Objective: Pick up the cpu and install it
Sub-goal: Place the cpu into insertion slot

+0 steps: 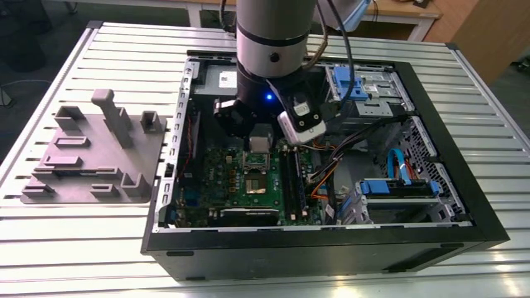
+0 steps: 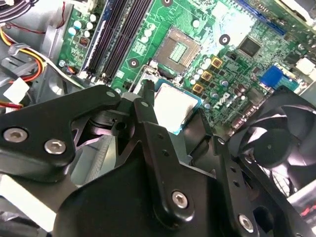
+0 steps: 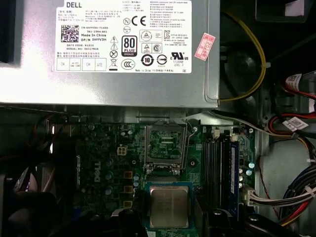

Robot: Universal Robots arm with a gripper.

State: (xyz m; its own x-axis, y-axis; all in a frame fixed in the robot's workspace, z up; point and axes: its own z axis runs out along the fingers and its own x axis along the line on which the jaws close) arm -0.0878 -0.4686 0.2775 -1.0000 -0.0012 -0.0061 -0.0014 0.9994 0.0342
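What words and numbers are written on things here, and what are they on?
On the white label of the grey power-supply box: rows of print, round marks and a square code; none quoted here.
On the pink sticker of that box: too small to read.
On the motherboard: white lettering, left unquoted.
On the cpu: no print I can make out.

From my remote seat, a pale metal table (image 1: 83, 248) with slatted grooves fills most of the exterior view. Beyond its far edge, at twelve to one o'clock, stands a wooden desk (image 1: 398, 11) on white legs, with a brown wooden panel (image 1: 488, 37) at two o'clock. Dark floor (image 1: 25, 74) lies at ten o'clock.
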